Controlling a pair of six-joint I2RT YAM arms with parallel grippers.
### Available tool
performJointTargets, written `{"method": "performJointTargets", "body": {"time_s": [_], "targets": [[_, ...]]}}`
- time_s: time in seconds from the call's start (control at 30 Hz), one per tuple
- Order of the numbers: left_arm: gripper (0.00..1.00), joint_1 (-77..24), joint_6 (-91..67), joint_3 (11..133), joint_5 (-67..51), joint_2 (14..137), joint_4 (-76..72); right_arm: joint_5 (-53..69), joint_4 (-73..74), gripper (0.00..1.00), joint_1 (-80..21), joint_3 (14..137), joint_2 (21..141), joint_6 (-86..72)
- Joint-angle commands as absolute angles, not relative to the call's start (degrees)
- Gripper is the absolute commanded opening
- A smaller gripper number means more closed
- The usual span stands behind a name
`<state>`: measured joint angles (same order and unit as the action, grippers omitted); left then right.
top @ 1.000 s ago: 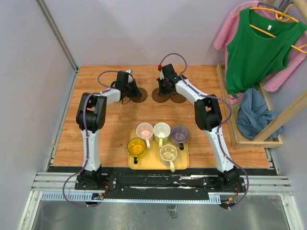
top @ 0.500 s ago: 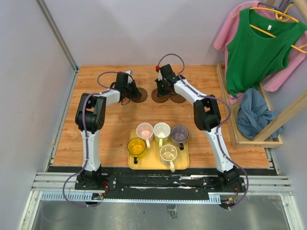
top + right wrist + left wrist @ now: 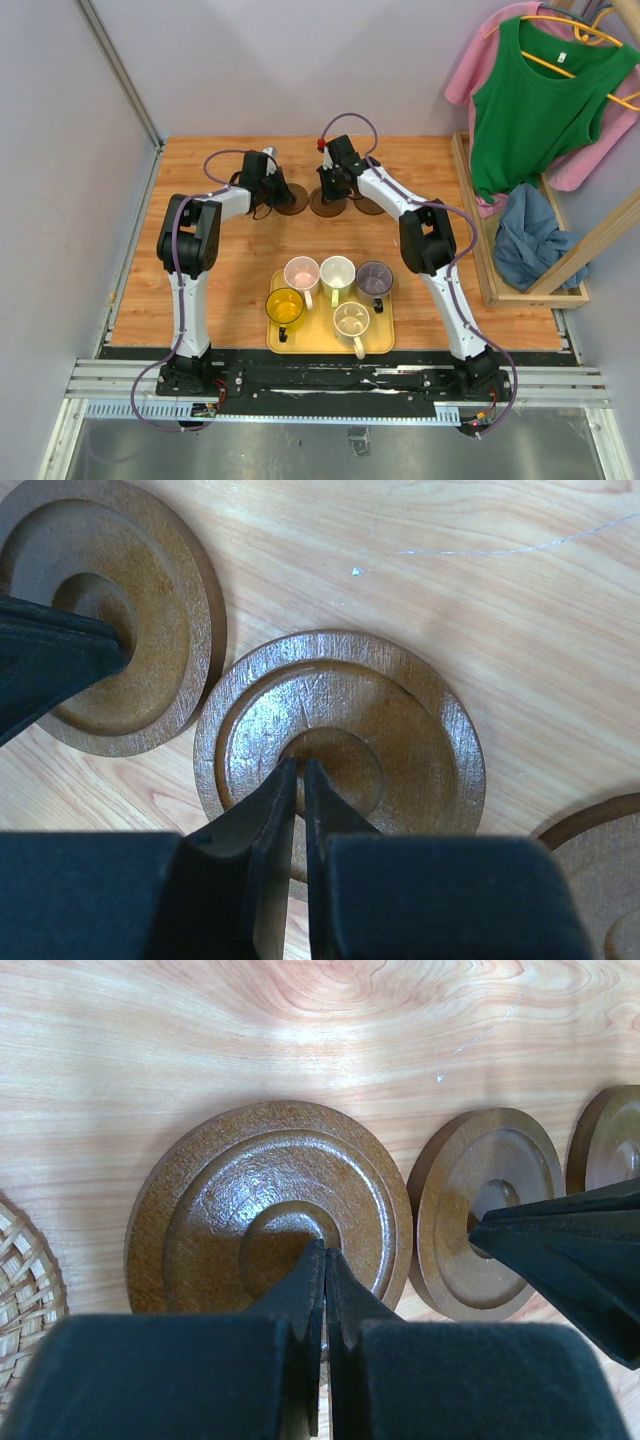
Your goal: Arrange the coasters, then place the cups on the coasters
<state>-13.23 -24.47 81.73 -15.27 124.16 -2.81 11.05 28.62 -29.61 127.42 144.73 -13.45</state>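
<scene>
Both arms are stretched to the far side of the wooden table (image 3: 215,290), and we count three dark brown coasters there, laid in a row. The left coaster (image 3: 297,202) has the left gripper (image 3: 277,193) on it. From the left wrist we see its jaws pressed flat together with nothing between them, tips set down in the round hollow at the disc's centre.

Next along is the middle coaster (image 3: 320,208), just beside the first with a sliver of bare wood between them. The right gripper (image 3: 330,197) is on that one, jaws all but together with only a hairline slit. They pinch nothing, and the tips sit at the edge of the central hollow. The right coaster (image 3: 373,206) lies just beside the middle one, with no gripper on it.

A fourth disc peeks in at the left edge of the left wrist view, one woven tan coaster (image 3: 25,1280). It is the only tan one we can make out.

Nearer the bases, one yellow tray (image 3: 310,338) carries five cups, all upright. There are three in the back row: pink cup (image 3: 301,272), green-white cup (image 3: 337,270) and grey-purple cup (image 3: 374,277). The front row has two: yellow cup (image 3: 285,307) and cream cup (image 3: 352,320). No cup is on a coaster.
</scene>
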Motion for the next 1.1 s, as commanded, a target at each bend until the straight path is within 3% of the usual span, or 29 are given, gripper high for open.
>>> {"method": "performJointTargets", "body": {"time_s": [0.0,1.07], "targets": [[0.01,-13.89,-23.78,80.03,-13.21,123.76,3.23,9.13,31.12,0.1,-30.44,127.96,146.52,-12.56],[0.01,-13.05,-22.46,78.45,-8.89,120.28,5.88,3.7,30.06,0.06,-28.13,124.53,143.39,-13.88]]}}
